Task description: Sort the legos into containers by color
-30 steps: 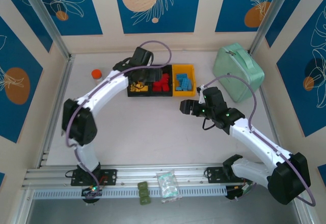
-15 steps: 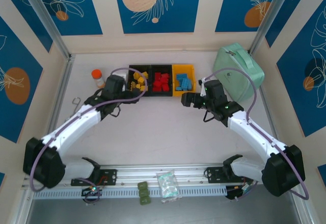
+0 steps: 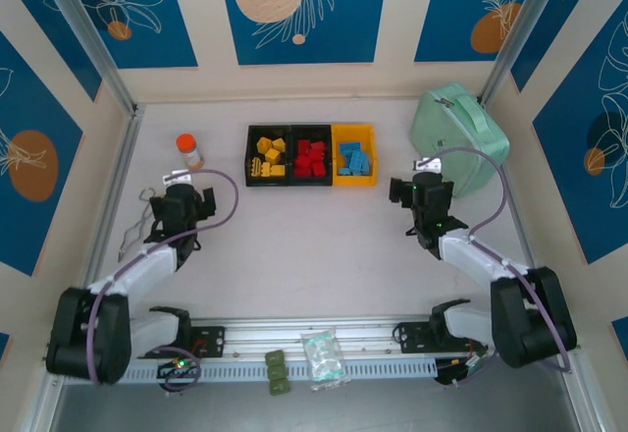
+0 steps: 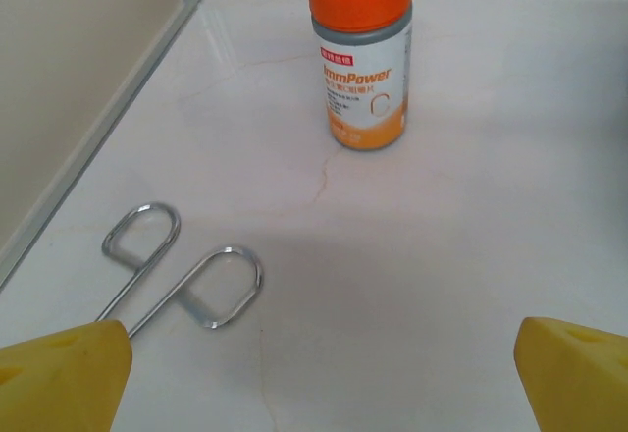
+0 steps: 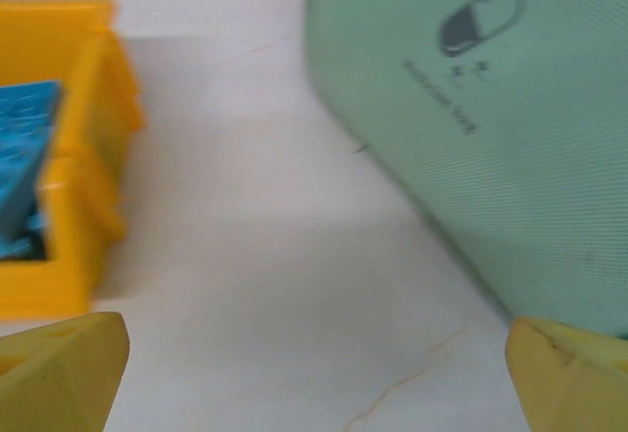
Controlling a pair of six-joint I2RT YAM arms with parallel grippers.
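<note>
- Left gripper [image 4: 314, 365] — jaws spread wide, holding nothing; orange-capped bottle [image 4: 360, 59] just ahead.
- Right gripper [image 5: 314, 368] gapes empty too, mint case [image 5: 471, 128] at its right.
- Legos [image 3: 312, 157] lie colour-sorted in the containers [image 3: 294, 184], ahead-left of the right gripper.

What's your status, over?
Left gripper open, empty. Right gripper open, empty. Legos sorted by color in the containers. Bottle ahead of left gripper, mint case by right.

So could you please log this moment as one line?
legos: sorted by color in containers | left gripper: open, empty | right gripper: open, empty
</note>
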